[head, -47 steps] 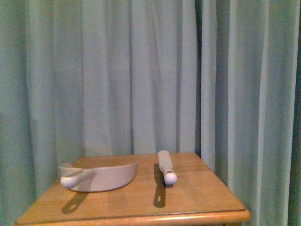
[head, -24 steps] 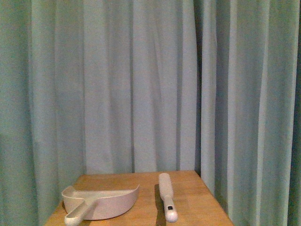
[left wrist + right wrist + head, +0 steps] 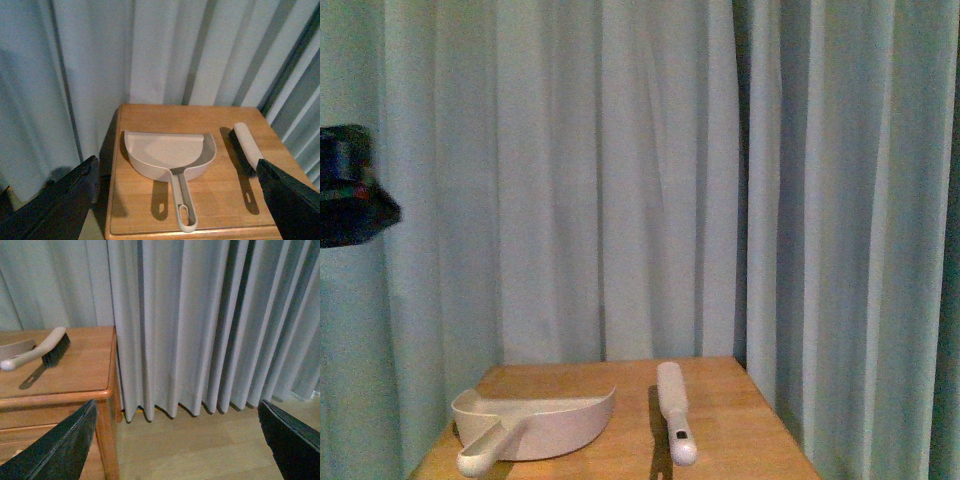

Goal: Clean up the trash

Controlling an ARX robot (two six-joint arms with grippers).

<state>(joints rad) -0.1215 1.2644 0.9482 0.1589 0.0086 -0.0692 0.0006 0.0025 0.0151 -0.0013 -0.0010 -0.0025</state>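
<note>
No crumpled white paper wad shows in any view; the trash is out of view. My left gripper (image 3: 176, 162) is open and empty, raised above and in front of the wooden table (image 3: 145, 117). Its dark fingers (image 3: 55, 205) frame a pale dustpan (image 3: 167, 155) and a hand brush (image 3: 247, 142) lying on the table. My right gripper (image 3: 176, 405) is open and empty, beside the table's right side, over the wooden floor (image 3: 190, 450). A black part of the left arm (image 3: 350, 200) shows at the left edge of the front view.
The dustpan (image 3: 535, 425) and brush (image 3: 673, 410) lie side by side on the table (image 3: 630, 375), handles toward me. Pale curtains (image 3: 640, 180) hang behind and to both sides. In the right wrist view the table corner (image 3: 102, 392) and brush (image 3: 47, 350) show.
The front view has lifted, so the table sits lower in the picture and its front edge is cut off. A black part of the left arm has come in at the left edge.
</note>
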